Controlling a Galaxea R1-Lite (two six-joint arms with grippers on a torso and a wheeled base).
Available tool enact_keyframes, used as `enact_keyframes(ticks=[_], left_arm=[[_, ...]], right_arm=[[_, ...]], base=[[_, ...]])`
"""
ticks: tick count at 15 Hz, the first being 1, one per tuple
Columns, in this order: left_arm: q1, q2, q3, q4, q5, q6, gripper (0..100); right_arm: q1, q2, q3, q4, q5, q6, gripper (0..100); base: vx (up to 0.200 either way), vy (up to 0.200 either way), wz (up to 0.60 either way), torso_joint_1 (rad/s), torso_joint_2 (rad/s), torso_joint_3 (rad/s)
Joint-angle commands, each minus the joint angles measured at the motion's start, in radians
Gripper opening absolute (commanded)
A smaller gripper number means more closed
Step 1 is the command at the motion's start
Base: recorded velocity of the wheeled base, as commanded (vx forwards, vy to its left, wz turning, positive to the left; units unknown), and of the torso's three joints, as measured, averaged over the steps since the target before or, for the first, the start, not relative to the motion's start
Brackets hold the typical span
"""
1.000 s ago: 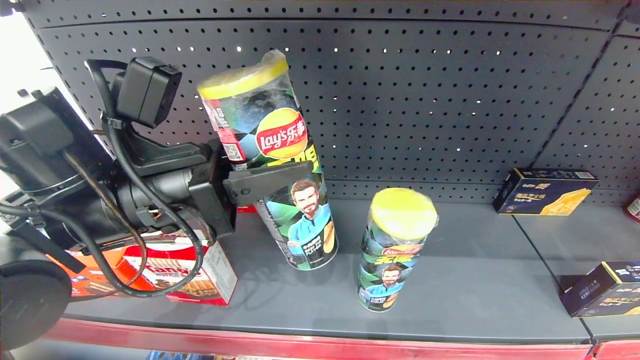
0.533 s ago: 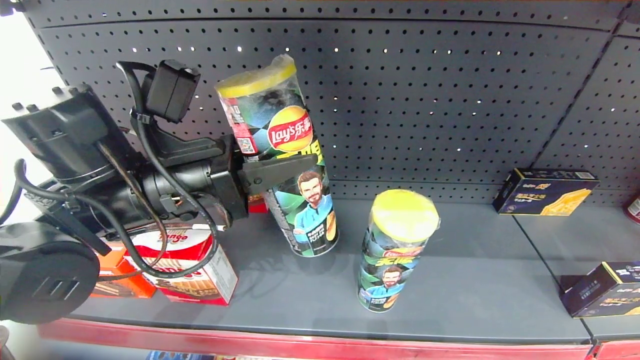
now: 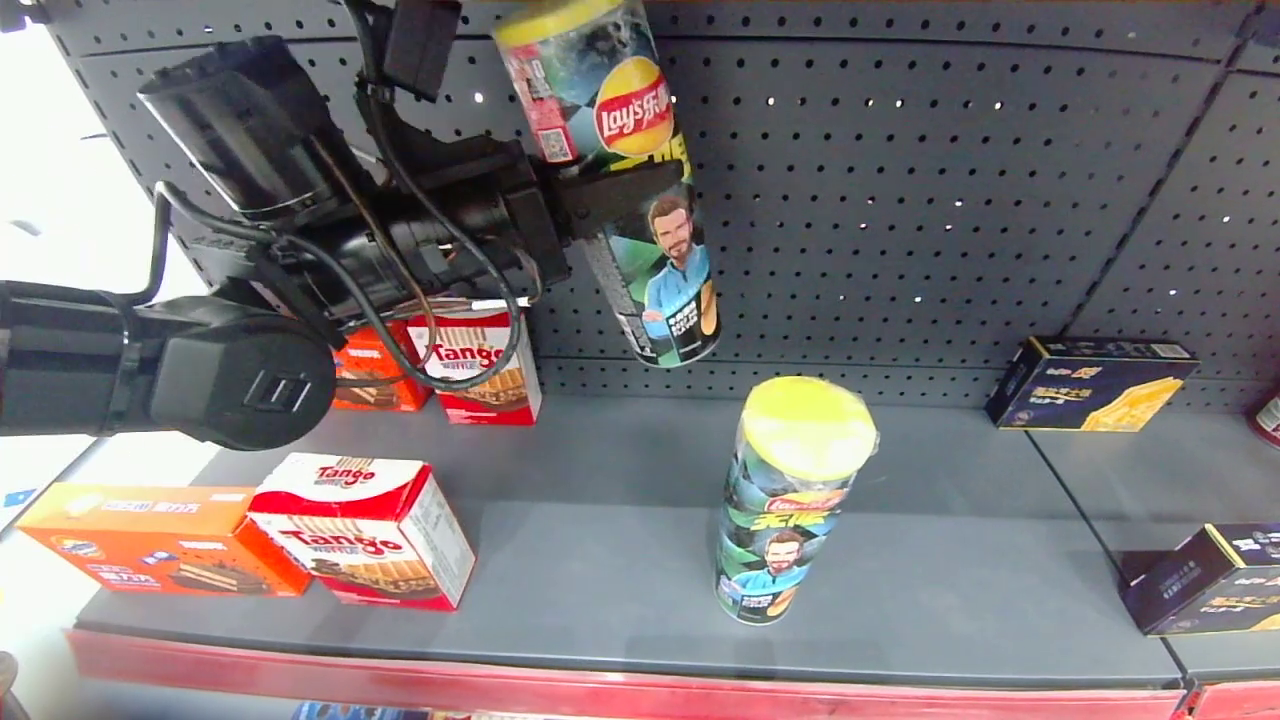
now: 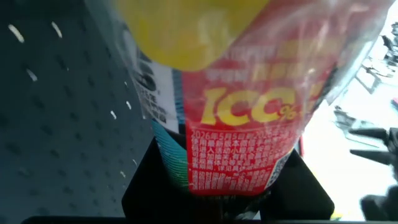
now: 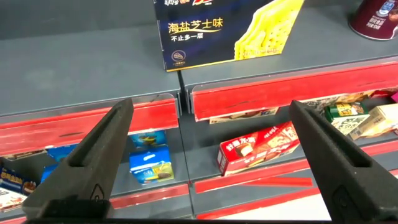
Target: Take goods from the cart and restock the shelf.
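- Where the right gripper [image 5: 211, 155] hangs before the lower tiers, its fingers stand wide apart, holding nothing.
- Shelf [image 3: 600, 590], front row: one front orange box [image 3: 160, 550] and one front wafer box [image 3: 365, 545], lying flat and touching.
- Standing chip can [image 3: 795, 500]: one, upright, yellow lid, mid-shelf, apart from all else.
- Dark boxes: two, at the right; the near dark box [image 3: 1200, 575] by the front, the far dark box [image 3: 1095, 385] against the back.
- Held chip can [image 3: 640, 110]: one, tilted, in the air above and behind the standing one, base clear of the shelf. Cans in all: two.
- Left gripper [image 3: 635, 195]: fingers clamped across the held can's middle.
- Handling, as judged: light, stiff tube under slick film wrap; tall and narrow, so likely to topple if set down tilted. The mid-body hold looks the best place; the lid looks soft.
- Back row: one rear wafer box [image 3: 480, 365] and one rear orange box [image 3: 375, 365], at the foot of the pegboard [image 3: 900, 200]. Wafer boxes: two. Orange boxes: two.
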Motion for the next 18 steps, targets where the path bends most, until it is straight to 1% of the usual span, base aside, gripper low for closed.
enact_keyframes(ticks=[1,2,3,4,5,6,7,8,10,11,12,13,16,17,18], left_arm=[[-0.013,0.025,0.002,0.007,0.000,0.001,0],[-0.019,0.026,0.023,0.005,0.005,0.004,0],[-0.019,0.023,0.049,0.008,0.005,0.025,0],[-0.008,0.020,0.068,0.022,0.002,0.080,0],[-0.005,0.019,0.075,0.042,0.002,0.106,0],[0.006,0.017,0.077,0.137,0.002,0.194,0],[0.004,0.017,0.068,0.177,0.002,0.220,0],[0.001,0.019,0.046,0.239,0.003,0.255,0],[0.004,0.022,0.035,0.278,0.005,0.309,0],[-0.002,0.020,0.028,0.341,0.005,0.321,0],[-0.008,0.019,-0.006,0.415,0.003,0.324,0],[-0.016,0.022,-0.069,0.490,0.003,0.326,0],[-0.030,0.071,-0.236,0.593,0.003,0.330,0],[-0.033,0.078,-0.258,0.620,0.003,0.333,0],[-0.039,0.084,-0.270,0.647,0.003,0.360,0]], right_arm=[[0.000,0.005,0.000,0.001,0.000,0.001,100],[0.000,0.005,0.000,-0.001,0.000,0.001,100],[0.000,0.005,0.000,-0.001,0.000,0.000,100],[0.000,0.005,0.000,-0.001,0.000,0.001,100],[0.000,0.005,0.000,-0.001,0.000,0.001,100],[0.000,0.005,0.000,-0.001,0.000,0.000,100],[0.000,0.005,0.000,-0.001,0.000,0.001,100],[0.000,0.005,0.000,-0.001,0.000,0.000,100],[0.000,0.005,0.000,-0.001,0.000,0.000,100],[0.000,0.005,0.000,0.001,0.000,0.000,100],[0.000,0.005,0.000,-0.001,0.000,0.001,100],[0.000,0.005,0.000,-0.001,0.000,0.000,100],[0.000,0.005,0.000,-0.001,0.000,0.001,100],[0.000,0.005,0.000,-0.001,0.000,0.000,100],[0.000,0.005,0.000,0.001,0.000,0.001,100]], base=[[0.000,0.000,0.00,0.000,0.00,0.000],[0.000,0.000,0.00,0.000,0.00,0.000],[0.000,0.000,0.00,0.000,0.00,0.000],[0.000,0.000,0.00,0.000,0.00,0.000],[0.000,0.000,0.00,0.000,0.00,0.000],[0.000,0.000,0.00,0.000,0.00,0.000],[0.000,0.000,0.00,0.000,0.00,0.000],[0.000,0.000,0.00,0.000,0.00,0.000],[0.000,0.000,0.00,0.000,0.00,0.000],[0.000,0.000,0.00,0.000,0.00,0.000],[0.000,0.000,0.00,0.000,0.00,0.000],[0.000,0.000,0.00,0.000,0.00,0.000],[0.000,0.000,0.00,0.000,0.00,0.000],[0.000,0.000,0.00,0.000,0.00,0.000],[0.000,0.000,0.00,0.000,0.00,0.000]])
